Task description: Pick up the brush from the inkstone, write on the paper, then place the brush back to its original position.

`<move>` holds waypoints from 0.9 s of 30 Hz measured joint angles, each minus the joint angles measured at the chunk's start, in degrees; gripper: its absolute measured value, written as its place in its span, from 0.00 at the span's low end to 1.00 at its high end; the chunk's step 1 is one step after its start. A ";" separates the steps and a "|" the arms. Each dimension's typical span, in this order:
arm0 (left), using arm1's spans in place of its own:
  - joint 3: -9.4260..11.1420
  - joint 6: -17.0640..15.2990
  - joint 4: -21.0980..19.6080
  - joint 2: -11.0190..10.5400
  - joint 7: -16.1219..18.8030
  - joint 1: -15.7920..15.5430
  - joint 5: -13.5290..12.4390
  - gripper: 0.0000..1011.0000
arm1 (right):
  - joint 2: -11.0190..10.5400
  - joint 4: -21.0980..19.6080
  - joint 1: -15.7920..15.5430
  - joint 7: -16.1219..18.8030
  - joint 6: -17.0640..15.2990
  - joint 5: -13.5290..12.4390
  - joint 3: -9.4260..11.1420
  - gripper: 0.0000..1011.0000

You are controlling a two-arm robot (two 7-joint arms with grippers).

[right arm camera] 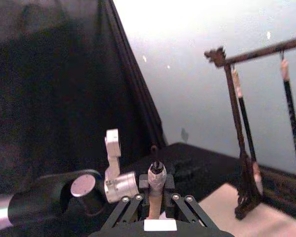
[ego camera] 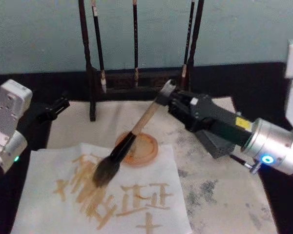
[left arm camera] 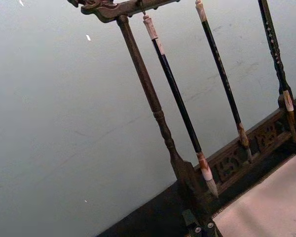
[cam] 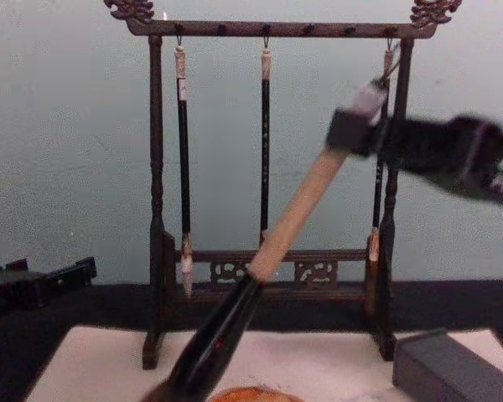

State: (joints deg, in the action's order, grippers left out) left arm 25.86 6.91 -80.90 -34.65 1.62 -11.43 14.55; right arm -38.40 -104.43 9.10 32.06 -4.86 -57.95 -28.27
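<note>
We see the right gripper [ego camera: 173, 99] reaching in from the right with its fingers [right arm camera: 182, 202] closed narrowly on the brush [ego camera: 136, 129], clamping the pale handle just below the grey end cap. In the right wrist view, the cap stands up just past the fingertips. From the fingers the brush slants down and away to the left. Its glossy black shaft crosses over an orange dish [ego camera: 147, 148], and its bushy bristle head hangs above the paper [ego camera: 44, 175], well away from the grip.

The paper carries tan brush strokes around and below the bristles. They form character-like shapes, but we cannot read them as words. The sheet lies on a pale mat [ego camera: 224, 195] mottled with grey stains.

The inkstone [ego camera: 216, 142] sits on the mat just beneath the right arm, behind the fingers and apart from the brush. In the chest view it shows as a dark block [cam: 453, 364] below the gripper [cam: 356, 134]. Behind the fingers the arm carries a small yellow label [ego camera: 242, 123]; we cannot make out its print.

Beyond the fingers stands the dark wooden rack [cam: 155, 167], with three slim black brushes [cam: 183, 167] hanging from its top bar.

The left gripper [ego camera: 58, 105] is parked at the left edge of the mat, far from the brush. It is open.
</note>
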 joint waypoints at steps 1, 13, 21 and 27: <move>0.00 0.00 0.00 0.00 0.00 0.00 0.00 0.99 | 0.34 0.61 0.39 -0.01 -0.26 0.38 -0.69 0.17; 0.00 0.00 0.00 0.00 0.00 0.00 0.00 0.99 | 1.57 4.45 1.73 -0.55 -1.87 3.03 -4.47 0.17; 0.00 0.00 0.00 0.00 0.00 0.00 0.00 0.99 | 0.47 5.13 0.77 -1.02 -1.81 3.12 -3.57 0.17; 0.00 0.00 0.00 0.00 0.00 0.00 0.00 0.99 | -1.21 4.60 -0.54 -1.62 -1.23 2.89 -1.78 0.17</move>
State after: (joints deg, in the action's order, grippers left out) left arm 25.86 6.91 -80.90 -34.64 1.62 -11.43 14.55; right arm -39.61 -99.82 8.56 30.44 -6.09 -55.06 -30.06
